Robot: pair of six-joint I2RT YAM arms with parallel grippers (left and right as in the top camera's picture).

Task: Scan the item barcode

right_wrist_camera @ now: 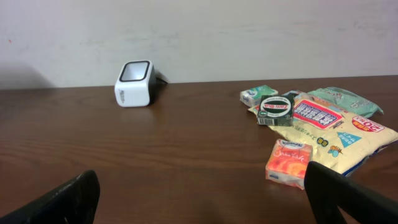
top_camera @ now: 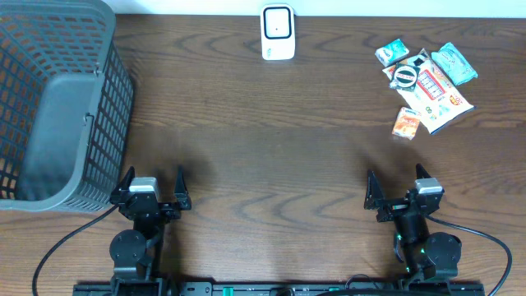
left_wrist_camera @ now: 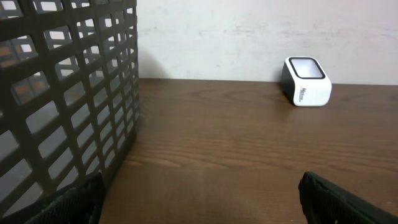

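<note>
Near edge of the tabletop (top_camera: 271, 148): left claw (top_camera: 152, 191) and right claw (top_camera: 404, 194), both spread wide, holding nothing. Well beyond the right claw, toward the far right corner: orange packet (top_camera: 405, 123), then clustered snack packets (top_camera: 429, 82). Far edge, centre: white scanner (top_camera: 278, 33).

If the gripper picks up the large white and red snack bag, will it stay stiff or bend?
The large snack bag looks like a thin, flat plastic pouch, so it would probably sag if gripped at one edge. Its glossy film may be slippery. The small green box rests on it and would likely slide off when the bag is lifted.
</note>
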